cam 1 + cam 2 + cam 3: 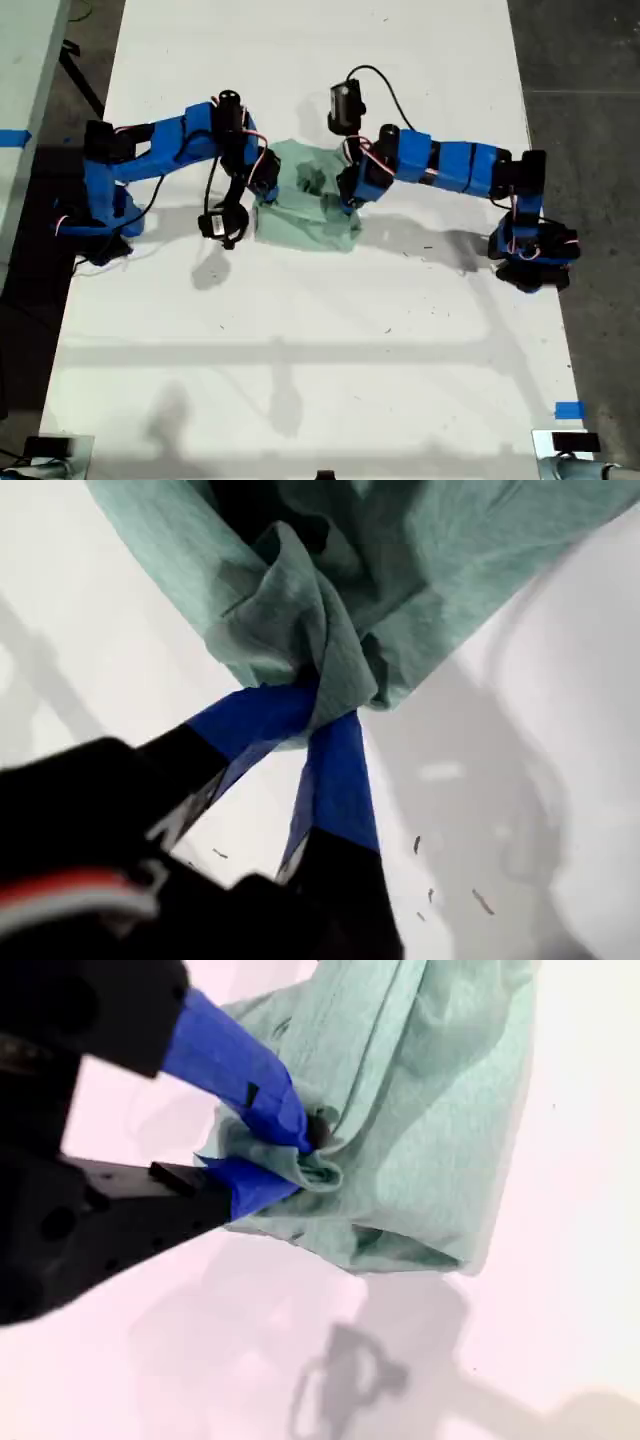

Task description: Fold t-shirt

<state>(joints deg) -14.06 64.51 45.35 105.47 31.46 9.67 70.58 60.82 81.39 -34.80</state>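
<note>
T-shirt: you are looking at one pale mint-green t-shirt (305, 200), held up in part by both grippers in a rough rectangle over the white table (300, 340), between the two arms' ends.
My first gripper: my first gripper (320, 705) is clamped narrow on a gathered twist of the t-shirt; the cloth fans out beyond the blue fingertips (335, 770), and the tabletop shows past it.
My second gripper: my second gripper (305, 1160) is pinched tight on a rolled fold at the t-shirt's edge, and the rest of the cloth spreads away from the jaws onto the table.
Arms: you have two blue arms; one arm (170, 145) reaches the t-shirt from the exterior view's left, the other arm (450, 160) from the exterior view's right. You cannot tell from the wrist views which is first.
Count: one t-shirt, two arms, two grippers, both gripping cloth.
Tape: two blue tape pieces lie well away from the t-shirt, one (12, 138) towards the exterior view's left, one (568, 410) towards its lower right.
</note>
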